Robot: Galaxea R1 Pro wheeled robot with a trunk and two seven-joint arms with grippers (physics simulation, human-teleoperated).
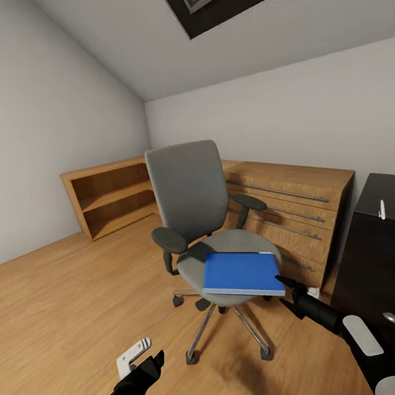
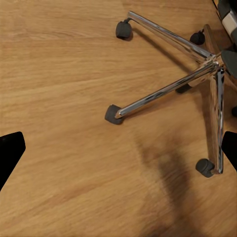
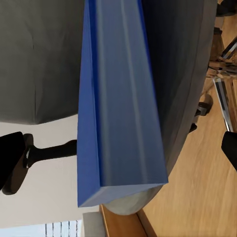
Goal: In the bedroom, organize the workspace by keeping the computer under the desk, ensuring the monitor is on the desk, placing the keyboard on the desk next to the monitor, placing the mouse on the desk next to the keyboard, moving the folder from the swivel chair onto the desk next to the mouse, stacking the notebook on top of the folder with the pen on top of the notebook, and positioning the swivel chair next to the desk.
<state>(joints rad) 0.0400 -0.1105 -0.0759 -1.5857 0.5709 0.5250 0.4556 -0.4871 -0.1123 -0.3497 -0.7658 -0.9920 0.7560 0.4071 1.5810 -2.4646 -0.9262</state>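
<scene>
My right gripper (image 1: 284,290), jaws spread, lines up edge-on with the folder (image 1: 242,273) on the chair (image 1: 188,192) to pinch it; left gripper (image 1: 155,360), also spread, idles low.

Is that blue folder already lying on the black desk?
No, the folder lies flat on the seat of the swivel chair, while the desk stands apart at the right of the head view.

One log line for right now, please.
phase: reaching for folder | folder: on swivel chair seat | right gripper: open, at folder corner | left gripper: open, idle
</scene>
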